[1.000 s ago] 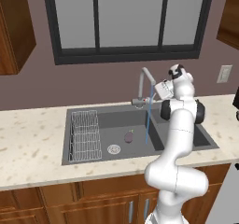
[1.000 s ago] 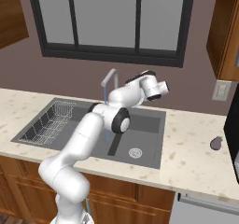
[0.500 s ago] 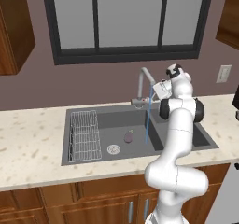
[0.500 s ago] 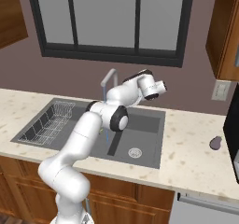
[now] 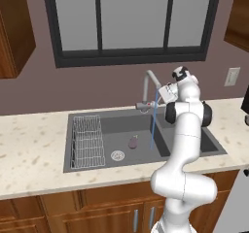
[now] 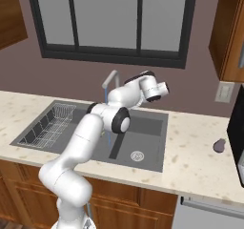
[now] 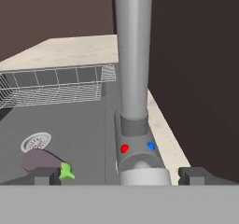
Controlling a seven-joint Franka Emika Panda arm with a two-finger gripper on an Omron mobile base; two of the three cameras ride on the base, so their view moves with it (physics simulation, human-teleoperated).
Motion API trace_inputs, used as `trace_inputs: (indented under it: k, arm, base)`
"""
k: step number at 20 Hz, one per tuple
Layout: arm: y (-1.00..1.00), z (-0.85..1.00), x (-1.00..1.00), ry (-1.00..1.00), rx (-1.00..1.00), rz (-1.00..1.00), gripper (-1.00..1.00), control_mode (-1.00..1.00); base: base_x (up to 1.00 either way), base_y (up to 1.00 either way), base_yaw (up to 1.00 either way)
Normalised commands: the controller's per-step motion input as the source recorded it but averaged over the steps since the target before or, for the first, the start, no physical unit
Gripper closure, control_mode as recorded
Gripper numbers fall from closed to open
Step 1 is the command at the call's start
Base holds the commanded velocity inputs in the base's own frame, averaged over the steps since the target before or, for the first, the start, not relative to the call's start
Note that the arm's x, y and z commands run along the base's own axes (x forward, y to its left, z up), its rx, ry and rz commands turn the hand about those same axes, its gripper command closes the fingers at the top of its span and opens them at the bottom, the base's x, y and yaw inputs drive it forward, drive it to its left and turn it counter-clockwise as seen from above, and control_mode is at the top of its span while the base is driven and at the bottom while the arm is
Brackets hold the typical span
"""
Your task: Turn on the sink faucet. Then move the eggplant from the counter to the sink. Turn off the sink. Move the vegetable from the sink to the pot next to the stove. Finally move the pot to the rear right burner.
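Markings: red and blue dots on the faucet (image 7: 134,139) base, no writing
Gripper (image 7: 120,175): fingers spread wide, straddling the faucet handle, gripping nothing
Water: running into sink (image 5: 194,127)
Eggplant (image 7: 41,162): in the basin, beside the drain (image 7: 36,141)

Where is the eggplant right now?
The eggplant lies on the sink floor, between the drain and the water stream, right of the wire rack.

The arm (image 5: 182,144) was glossy white, built of rounded tubular segments with dark grey caps at the joints. Its wrist ended in a white and black hand. The claw (image 7: 119,176) had two small dark, blocky fingertips (image 7: 47,175).
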Motion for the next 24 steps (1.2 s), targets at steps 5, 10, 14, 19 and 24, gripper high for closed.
trace_inputs:
  k: [5,10,14,19,24]
  arm:
    - [0.56,0.0,0.0,0.0,0.0,0.0,-1.0,-1.0]
    - [0.58,0.0,0.0,0.0,0.0,0.0,-1.0,-1.0]
    - [0.59,0.0,0.0,0.0,0.0,0.01,-1.0,-1.0]
    - [0.6,0.0,-0.03,0.0,0.0,0.01,-1.0,-1.0]
    - [0.59,0.0,-0.06,0.0,0.0,0.01,-1.0,-1.0]
  base:
    - [0.0,0.0,0.0]
    - [0.0,0.0,0.0]
    - [0.0,0.0,0.0]
    - [0.0,0.0,0.0]
    - [0.0,0.0,0.0]
